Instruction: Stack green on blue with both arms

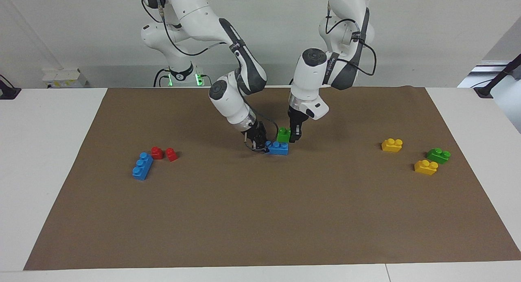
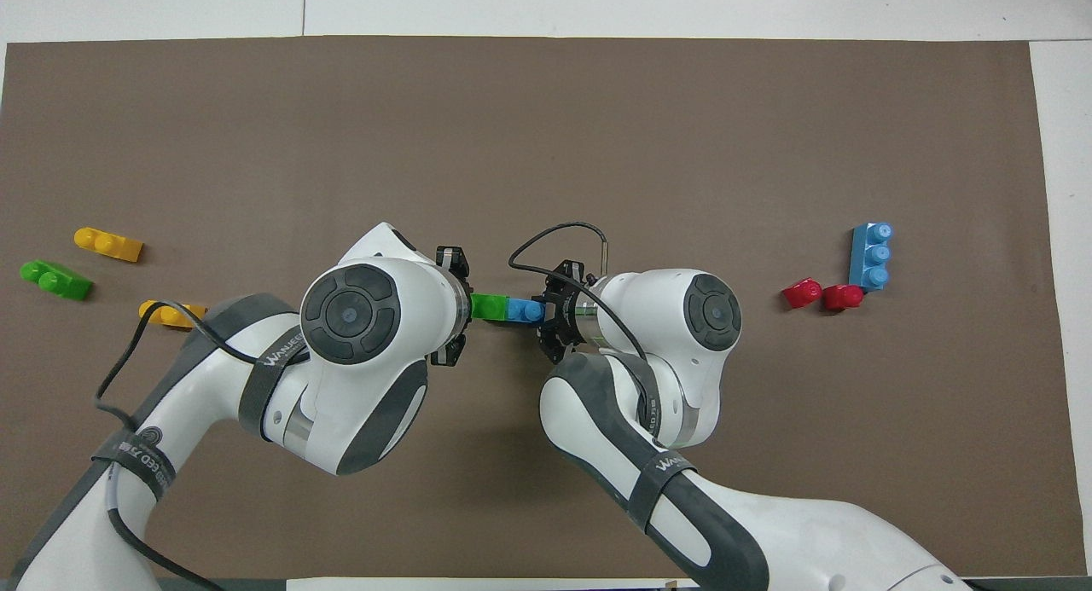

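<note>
Table w/ brown mat. Blue brick lies on mat at right gripper's fingertips. Spare blue, 2 reds toward right arm's end; yellows, green toward left's.

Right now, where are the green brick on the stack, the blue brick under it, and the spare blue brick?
Green brick (image 1: 283, 135), facing view: its front face.
Blue brick under it (image 1: 279, 149), facing view: its front face.
Spare blue brick (image 1: 142, 166), facing view: its studded top.
</note>
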`<action>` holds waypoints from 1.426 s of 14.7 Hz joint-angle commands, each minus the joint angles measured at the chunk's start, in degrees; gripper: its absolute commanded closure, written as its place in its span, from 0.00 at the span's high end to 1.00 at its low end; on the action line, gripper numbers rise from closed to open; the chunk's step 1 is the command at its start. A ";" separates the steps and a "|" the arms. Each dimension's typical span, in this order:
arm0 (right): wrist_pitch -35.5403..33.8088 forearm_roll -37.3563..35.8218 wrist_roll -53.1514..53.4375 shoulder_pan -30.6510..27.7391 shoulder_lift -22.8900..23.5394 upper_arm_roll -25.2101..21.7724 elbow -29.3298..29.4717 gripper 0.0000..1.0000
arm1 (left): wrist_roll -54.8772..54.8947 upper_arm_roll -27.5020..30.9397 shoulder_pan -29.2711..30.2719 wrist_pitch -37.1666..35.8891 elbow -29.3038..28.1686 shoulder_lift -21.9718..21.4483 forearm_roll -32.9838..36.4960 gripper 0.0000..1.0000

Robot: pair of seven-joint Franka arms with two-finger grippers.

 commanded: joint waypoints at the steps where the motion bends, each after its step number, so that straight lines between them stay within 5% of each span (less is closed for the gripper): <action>1: 2.57 2.04 -1.69 0.51 0.43 -0.06 -0.91 0.05 | -1.50 0.88 -1.62 2.35 -1.25 0.54 1.49 0.00; 21: 2.67 2.04 -1.69 0.60 0.52 -0.06 -0.91 0.05 | -2.38 0.97 -3.29 4.38 -1.25 4.50 6.59 0.00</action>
